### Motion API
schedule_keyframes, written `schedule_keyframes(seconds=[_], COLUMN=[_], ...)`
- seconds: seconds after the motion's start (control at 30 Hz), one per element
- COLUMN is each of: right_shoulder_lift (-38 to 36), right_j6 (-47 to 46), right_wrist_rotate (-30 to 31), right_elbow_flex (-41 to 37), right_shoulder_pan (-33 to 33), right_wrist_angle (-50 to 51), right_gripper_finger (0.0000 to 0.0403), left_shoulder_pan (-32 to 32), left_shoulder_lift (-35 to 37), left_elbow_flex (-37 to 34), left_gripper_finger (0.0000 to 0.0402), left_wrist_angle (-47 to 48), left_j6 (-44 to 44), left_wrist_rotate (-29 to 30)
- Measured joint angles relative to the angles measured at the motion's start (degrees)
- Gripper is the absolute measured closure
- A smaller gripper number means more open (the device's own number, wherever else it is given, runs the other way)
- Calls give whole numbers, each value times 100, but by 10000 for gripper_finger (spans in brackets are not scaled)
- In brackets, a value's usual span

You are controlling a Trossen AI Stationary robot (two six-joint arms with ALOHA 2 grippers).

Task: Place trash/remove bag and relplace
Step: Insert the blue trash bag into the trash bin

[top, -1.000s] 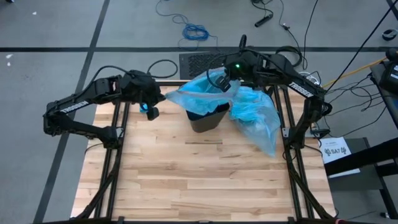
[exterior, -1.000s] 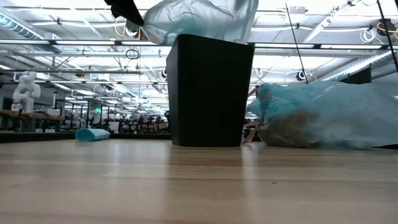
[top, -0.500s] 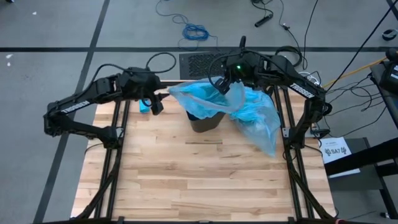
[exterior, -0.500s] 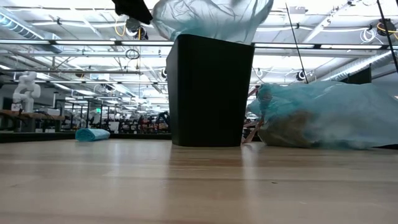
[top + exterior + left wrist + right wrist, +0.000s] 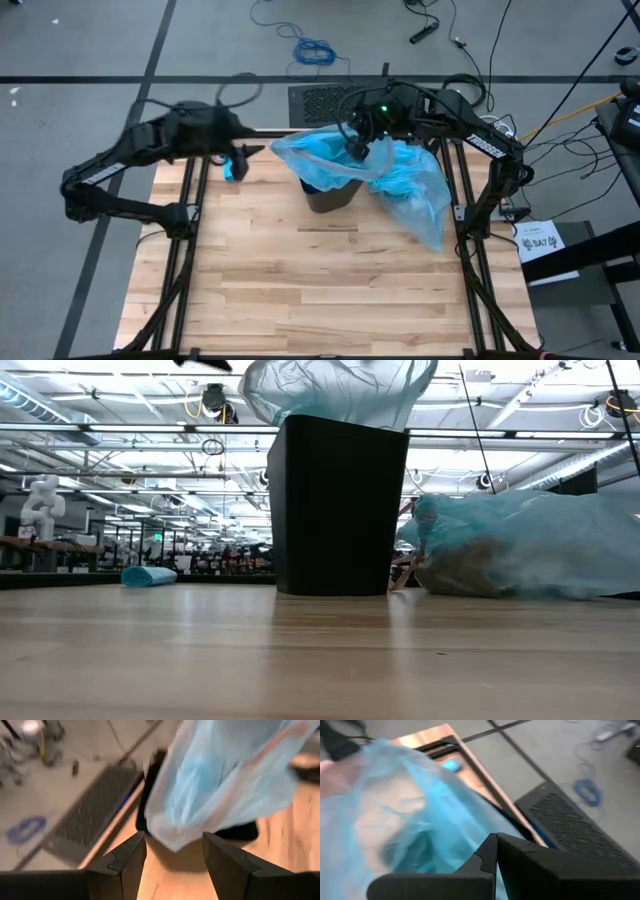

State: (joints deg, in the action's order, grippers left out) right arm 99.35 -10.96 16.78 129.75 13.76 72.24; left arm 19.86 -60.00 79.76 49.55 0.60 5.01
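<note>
wooden table (image 5: 300, 280) under black bin (image 5: 338, 505); ceiling lights behind.

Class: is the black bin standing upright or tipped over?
Upright. The black bin rests flat on the table, walls vertical, the fresh blue bag bunched over its rim.

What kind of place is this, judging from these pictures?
Probably a big robotics lab or workshop: a white robot stands in the long hall, cables lie on the grey floor, and pipes run overhead.
</note>
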Motion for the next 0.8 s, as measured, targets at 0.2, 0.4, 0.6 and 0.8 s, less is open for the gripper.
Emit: schedule_keyframes(seconds=[0.2,0.4,0.6,0.8], right_shoulder_lift=[0,24,181,306], right_j6=[6,120,16,230], right_wrist_rotate=[-669,-1763,-3921,-4012], right_elbow_flex=[0,3,7,4], right_shoulder_pan=[2,0,-2,-41], right_wrist_angle=[-240,-437,-30,435], right_gripper_finger=[403,403,403,403], left_shoulder_pan=[-3,9,-66,-151], left_shoulder_lift=[186,-329,-973,-1361], left_elbow_flex=[213,215,196,543], left_gripper_finger=[205,205,206,206], left_wrist_angle=[-1286,-2093,-2072,-2193], left_j6=[162,-168,-511,-907], left_wrist_rotate=[197,80,-870,-1839])
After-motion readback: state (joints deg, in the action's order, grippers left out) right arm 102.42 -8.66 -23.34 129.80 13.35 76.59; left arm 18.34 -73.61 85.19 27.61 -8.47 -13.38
